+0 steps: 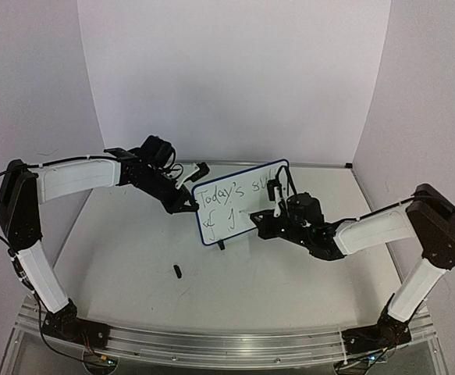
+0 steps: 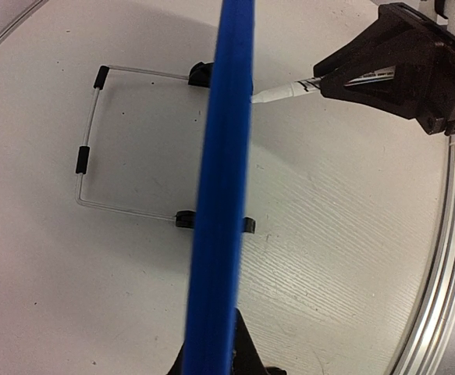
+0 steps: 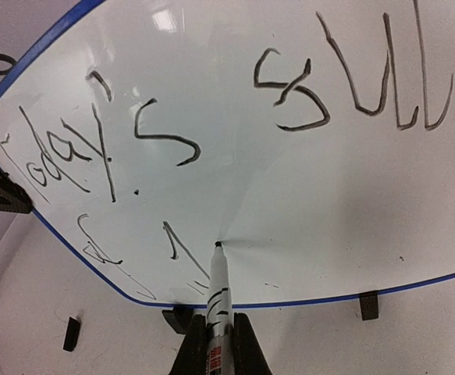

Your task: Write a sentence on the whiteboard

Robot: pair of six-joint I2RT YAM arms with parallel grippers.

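The whiteboard [image 1: 243,173] stands tilted mid-table on its black clip feet [image 2: 184,219] and wire stand [image 2: 87,156]. My left gripper [image 1: 191,197] is shut on the board's blue rim [image 2: 223,195] at its left edge, seen edge-on in the left wrist view. The sentence [image 3: 94,148] reads "Today's" and a second word on the upper line, with a few strokes [image 3: 176,242] below. My right gripper [image 3: 215,326] is shut on a white marker [image 3: 219,289]. The marker's tip [image 3: 218,245] touches the board on the lower line. The marker [image 2: 278,92] shows in the left wrist view too.
A small black marker cap [image 1: 177,272] lies on the table in front of the board. White walls enclose the table at the back and sides. An aluminium rail [image 1: 227,340] runs along the near edge between the arm bases.
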